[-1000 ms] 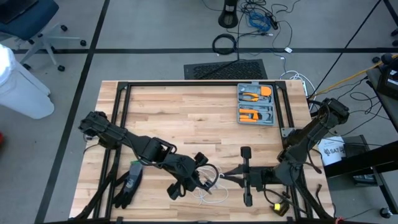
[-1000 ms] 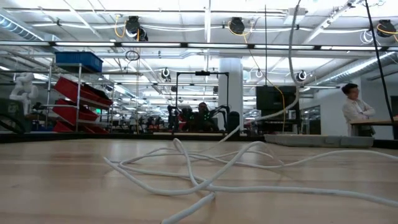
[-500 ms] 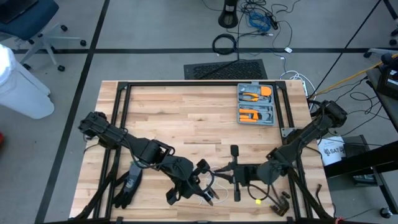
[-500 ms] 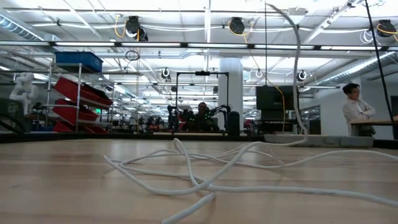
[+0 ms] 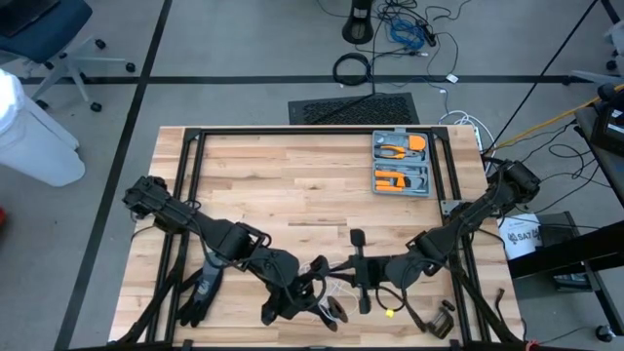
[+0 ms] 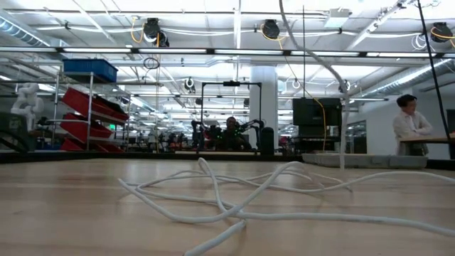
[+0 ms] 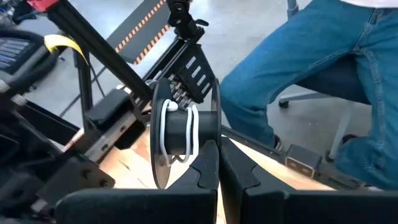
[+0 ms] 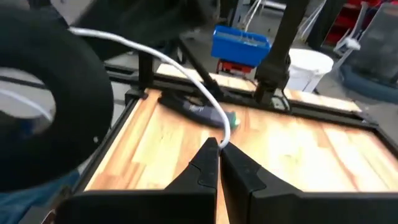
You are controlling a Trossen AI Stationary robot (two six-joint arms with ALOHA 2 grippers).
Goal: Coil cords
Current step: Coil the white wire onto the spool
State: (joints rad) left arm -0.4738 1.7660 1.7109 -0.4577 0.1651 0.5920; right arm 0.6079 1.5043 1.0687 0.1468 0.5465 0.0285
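Note:
A thin white cord (image 6: 234, 206) lies in loose loops on the wooden table near its front edge, and one strand (image 6: 342, 107) rises off it. My left gripper (image 5: 314, 289) is shut on a black spool (image 7: 183, 134) with a few turns of the cord around its hub. My right gripper (image 5: 337, 270) is right beside it on the table's right side, shut on the cord (image 8: 186, 74). In the right wrist view the spool (image 8: 50, 93) shows close by. My left gripper pinches the lower rim of one spool flange (image 7: 212, 147) between its two fingers. The spool is held on edge with its axle level, and the cord turns (image 7: 177, 134) sit on the hub beside the fingers. My right gripper pinches a single strand of the cord (image 8: 222, 138) at its fingertips. The fingers lie across the cord. From the pinch the strand runs up through the air toward the spool.
A grey tray with orange tools (image 5: 402, 164) stands at the far right of the table. A black glove (image 5: 200, 292) lies near the front left. Black frame rails (image 5: 185, 195) border the table. A seated person's legs (image 7: 323, 74) show beyond the table.
My right gripper has moved toward the table's left edge, closing on the left gripper and spool while keeping hold of the cord. The raised strand has swung with it. My left gripper has shifted slightly toward the near edge. The loops on the table have stayed put.

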